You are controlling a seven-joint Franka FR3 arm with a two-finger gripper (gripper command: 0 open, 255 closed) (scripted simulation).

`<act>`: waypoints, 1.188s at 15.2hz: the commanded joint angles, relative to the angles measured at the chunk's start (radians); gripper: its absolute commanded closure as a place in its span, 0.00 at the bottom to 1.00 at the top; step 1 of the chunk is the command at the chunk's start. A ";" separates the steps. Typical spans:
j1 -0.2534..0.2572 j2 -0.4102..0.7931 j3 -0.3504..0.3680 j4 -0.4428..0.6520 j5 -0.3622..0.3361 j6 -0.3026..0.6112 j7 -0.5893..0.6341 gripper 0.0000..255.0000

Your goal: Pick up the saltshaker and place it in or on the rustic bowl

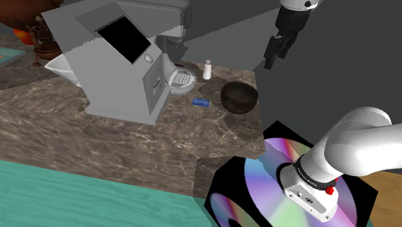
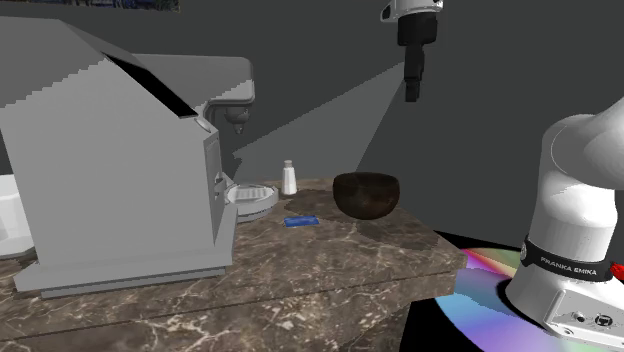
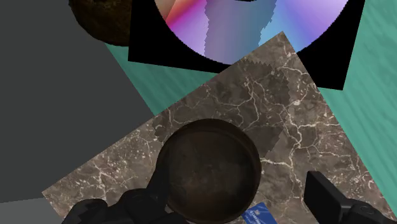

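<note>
While the pincer (image 1: 277,55) hangs high over the bowl with its two fingers spread and gripping nothing, you have one brown, white-veined marble counter (image 1: 129,142) carrying, by size: one boxy grey machine (image 1: 122,64); one dark, round, rough-surfaced bowl (image 1: 239,97); one flat, round white dish (image 1: 183,80); one small white saltshaker (image 1: 207,69), upright just beside the dish and apart from the bowl; and one flat blue rectangular packet (image 1: 201,102).
</note>
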 commanded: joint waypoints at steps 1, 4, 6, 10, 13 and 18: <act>0.000 0.000 0.000 0.000 0.000 0.000 0.000 0.00; -0.004 0.070 -0.029 -0.018 -0.013 0.113 -0.038 0.00; -0.005 0.124 -0.048 -0.021 -0.019 0.187 -0.064 0.00; -0.007 0.244 -0.084 -0.010 -0.025 0.328 -0.115 0.00; -0.005 0.342 -0.110 0.015 -0.021 0.425 -0.156 0.00; 0.002 0.518 -0.148 0.086 0.006 0.567 -0.232 0.00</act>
